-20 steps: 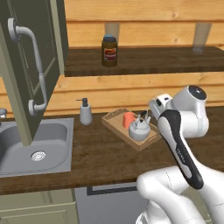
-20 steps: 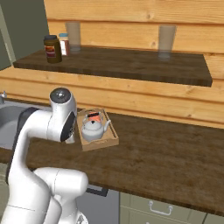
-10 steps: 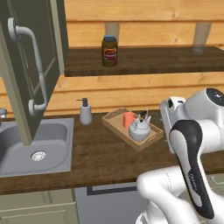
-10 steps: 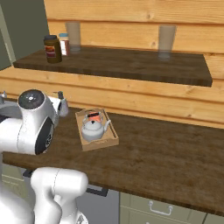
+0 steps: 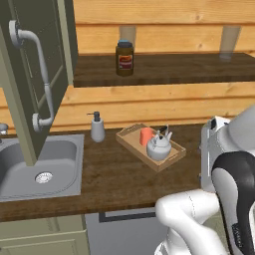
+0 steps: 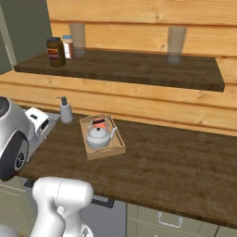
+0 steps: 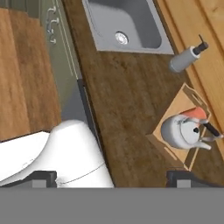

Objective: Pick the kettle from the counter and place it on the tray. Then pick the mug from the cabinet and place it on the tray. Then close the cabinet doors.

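The silver-grey kettle (image 5: 158, 147) and the orange-red mug (image 5: 146, 135) stand together on the light-wood tray (image 5: 167, 164) on the dark counter (image 5: 119, 177). The right base view shows the kettle (image 6: 99, 137) in front of the mug (image 6: 97, 123) on that tray (image 6: 109, 151). My gripper (image 7: 110, 178) is open with nothing between its fingertips (image 7: 183, 177), high above the counter's front edge, well short of the kettle (image 7: 178, 131) and mug (image 7: 195, 113). A sage-green cabinet door (image 5: 25, 104) stands swung open at the left.
A white soap dispenser (image 5: 97, 128) stands between the tray and the steel sink (image 5: 40, 169). A dark labelled jar (image 5: 124, 58) sits on the wooden shelf above. The low green cupboards (image 7: 59, 39) run below the counter's edge.
The arm has swung back from over the tray toward the counter's front edge. The gripper stayed open. Kettle and mug have not moved.
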